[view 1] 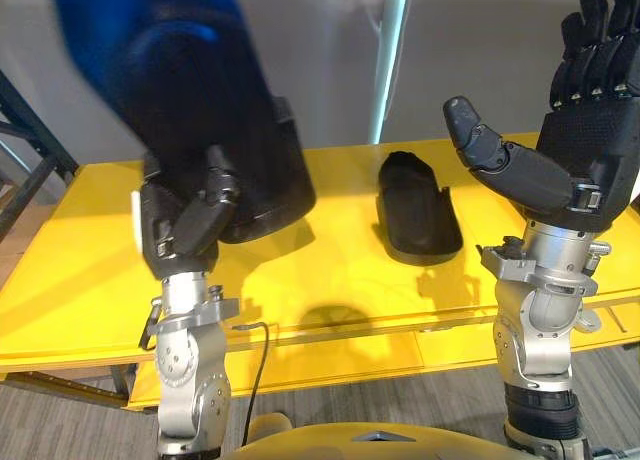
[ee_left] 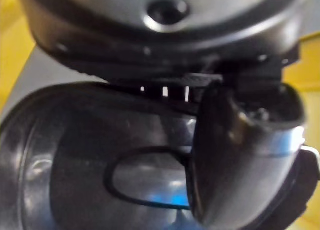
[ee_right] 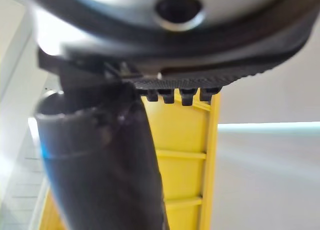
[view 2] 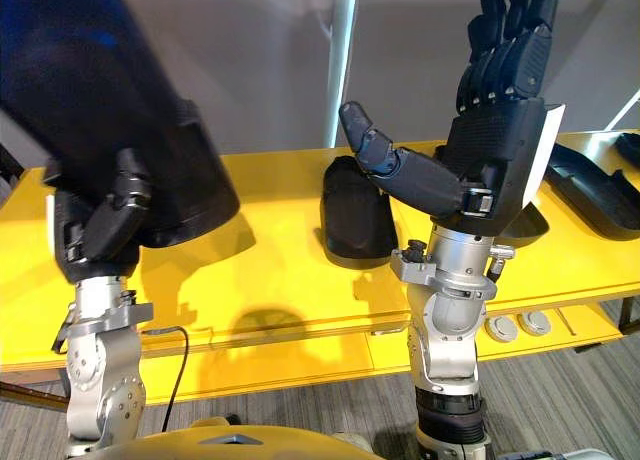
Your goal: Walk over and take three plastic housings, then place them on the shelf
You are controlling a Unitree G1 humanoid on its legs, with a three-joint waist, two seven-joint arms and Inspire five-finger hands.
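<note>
The counter (view 1: 330,270) is long and bright yellow. Behind it is a grey wall (view 1: 470,50) with a thin strip of light (view 1: 390,50) going up it. The floor (view 1: 400,400) is grey.

I can count three black plastic housings for sure. The held housing (view 1: 230,130) is up in the air over the left part of the counter. The left hand (view 1: 185,220) has its fingers and thumb curled tight on its lower end. The middle housing (view 1: 418,210) lies flat near the middle of the counter, close to the back edge. The far housing (view 2: 595,190) lies at the right end. There are more dark shapes by it, but I cannot tell how many.

The right hand (view 1: 580,145) is up high over the right part of the counter. Its fingers are straight, its thumb sticks out, and it holds nothing.
</note>
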